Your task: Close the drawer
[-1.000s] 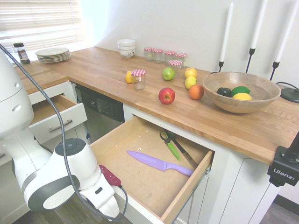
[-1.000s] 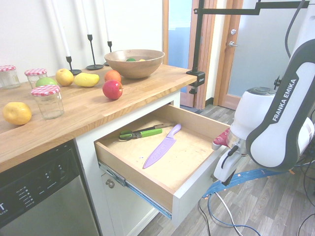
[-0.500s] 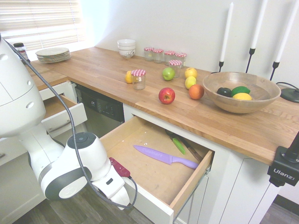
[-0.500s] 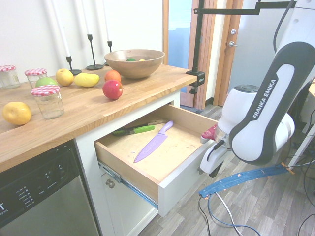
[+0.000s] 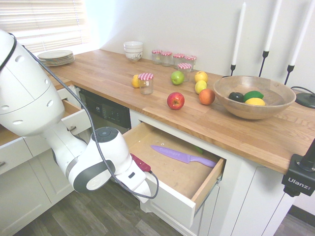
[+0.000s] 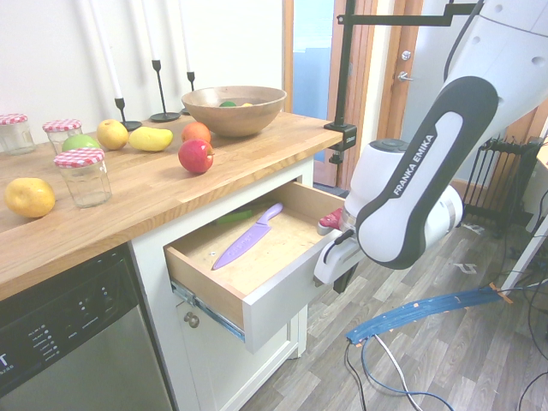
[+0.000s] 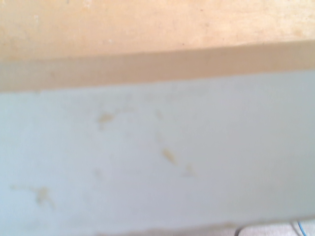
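The drawer point(image 5: 173, 206) sticks about halfway out from under the wooden counter, its pale plywood box point(image 6: 257, 253) showing behind the flat white front point(image 6: 278, 295). A purple knife point(image 5: 183, 156) lies inside, and a green handle point(image 6: 233, 217) peeks out at the back under the counter. My gripper point(image 6: 336, 276) is shut and rests against the outside of the white front, near the middle of its width. From the other side the gripper point(image 5: 146, 192) shows low against the front, partly hidden by the arm. The wrist view is filled by the white front point(image 7: 157, 157) and a strip of plywood point(image 7: 147, 29).
A narrower white-fronted drawer point(image 5: 75, 118) stands open to the left of the dishwasher point(image 5: 106, 114). On the counter are fruit, a red apple point(image 5: 175, 100), jars point(image 5: 145, 82), a wooden bowl point(image 5: 253, 96), candlesticks and plates point(image 5: 55, 56). Wood floor lies in front of the cabinets.
The drawer has slid well back under the counter, and my arm has moved with it, the gripper staying against the white front. The green-handled tool is now almost hidden.
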{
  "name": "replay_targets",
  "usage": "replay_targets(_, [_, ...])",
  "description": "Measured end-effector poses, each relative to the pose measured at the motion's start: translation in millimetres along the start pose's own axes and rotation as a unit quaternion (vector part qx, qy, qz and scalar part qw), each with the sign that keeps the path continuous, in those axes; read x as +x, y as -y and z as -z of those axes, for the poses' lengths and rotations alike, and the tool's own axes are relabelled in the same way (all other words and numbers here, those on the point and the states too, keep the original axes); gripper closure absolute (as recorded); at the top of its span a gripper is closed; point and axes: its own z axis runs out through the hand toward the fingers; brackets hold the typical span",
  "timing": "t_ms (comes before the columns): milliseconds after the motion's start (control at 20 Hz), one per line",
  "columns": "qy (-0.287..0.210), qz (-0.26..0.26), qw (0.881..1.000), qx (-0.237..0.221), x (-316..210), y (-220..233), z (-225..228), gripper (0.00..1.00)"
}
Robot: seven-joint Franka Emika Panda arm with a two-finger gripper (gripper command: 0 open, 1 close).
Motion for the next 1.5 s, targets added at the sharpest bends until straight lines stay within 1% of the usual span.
replay_targets(500, [-0.021, -0.014, 1.0, 0.016, 37, 49, -13, 1.0])
replay_targets(950, [-0.042, -0.018, 0.998, 0.036, 64, 78, 1, 1.0])
replay_targets(1500, [-0.052, -0.025, 0.997, 0.041, 99, 117, -4, 1.0])
